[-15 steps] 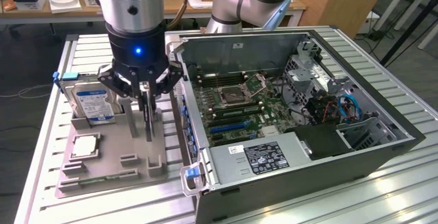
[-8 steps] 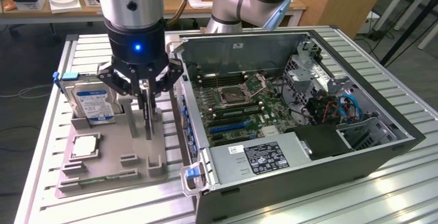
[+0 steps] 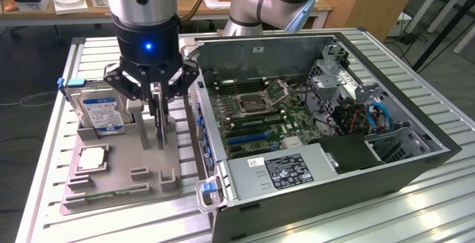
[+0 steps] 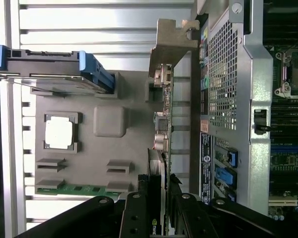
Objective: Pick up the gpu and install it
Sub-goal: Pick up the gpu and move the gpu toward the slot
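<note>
Gpu (image 3: pixel 159 123) (thin, flat) clamped between fingers (image 3: pixel 175 87).

Arm (image 3: pixel 141 9) vertical, wrist pointing straight down; gripper (image 3: pixel 157 92) fingers (image 4: pixel 135 218) pinched on gpu (image 3: pixel 159 125) top edge.

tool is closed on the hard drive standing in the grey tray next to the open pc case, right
No: the tool is closed on the gpu, the thin card beside the hard drive, standing in the grey tray next to the open pc case. The exterior view shows it.
</note>
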### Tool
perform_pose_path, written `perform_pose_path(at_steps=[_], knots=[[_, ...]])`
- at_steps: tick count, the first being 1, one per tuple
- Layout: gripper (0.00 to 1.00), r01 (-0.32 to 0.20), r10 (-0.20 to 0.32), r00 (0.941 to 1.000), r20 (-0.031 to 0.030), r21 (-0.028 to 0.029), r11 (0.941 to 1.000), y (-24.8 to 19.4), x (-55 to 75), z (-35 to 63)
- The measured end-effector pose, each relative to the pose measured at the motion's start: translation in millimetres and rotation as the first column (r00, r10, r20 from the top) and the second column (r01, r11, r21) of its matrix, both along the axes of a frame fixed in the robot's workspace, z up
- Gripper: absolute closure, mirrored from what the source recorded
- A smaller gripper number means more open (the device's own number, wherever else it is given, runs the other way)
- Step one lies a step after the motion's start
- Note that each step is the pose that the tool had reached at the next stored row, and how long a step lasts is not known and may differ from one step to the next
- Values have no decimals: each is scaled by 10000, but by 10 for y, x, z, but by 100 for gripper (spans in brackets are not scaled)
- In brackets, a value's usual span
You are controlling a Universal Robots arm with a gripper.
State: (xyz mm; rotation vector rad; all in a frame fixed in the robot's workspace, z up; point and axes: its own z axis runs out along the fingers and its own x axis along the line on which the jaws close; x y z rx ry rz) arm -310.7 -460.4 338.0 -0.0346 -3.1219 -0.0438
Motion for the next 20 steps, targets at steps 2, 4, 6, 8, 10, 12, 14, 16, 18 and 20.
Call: perform_pose_path(at_steps=[2, 4, 6, 8, 10, 12, 14, 16, 18, 20], knots=[[74, 0, 0, 10000, 1, 1, 10000, 0, 0, 22], [74, 0, 0, 10000, 0, 9, 10000, 0, 0, 50], [74, -2, 2, 10000, 4, 13, 10000, 0, 0, 79], [74, -36, 36, 10000, 9, 21, 10000, 0, 0, 112], [74, -119, 119, 9999, 10, 56, 9999, 0, 0, 136], [74, -213, 213, 9998, 11, 123, 9997, -1, 1, 157], [74, -309, 308, 9995, 14, 218, 9993, 0, 2, 180], [74, -400, 400, 9992, 16, 306, 9987, 0, 3, 196], [74, -417, 417, 9991, 17, 342, 9985, 1, 3, 213], [74, -442, 441, 9990, 21, 411, 9982, 0, 7, 247]])
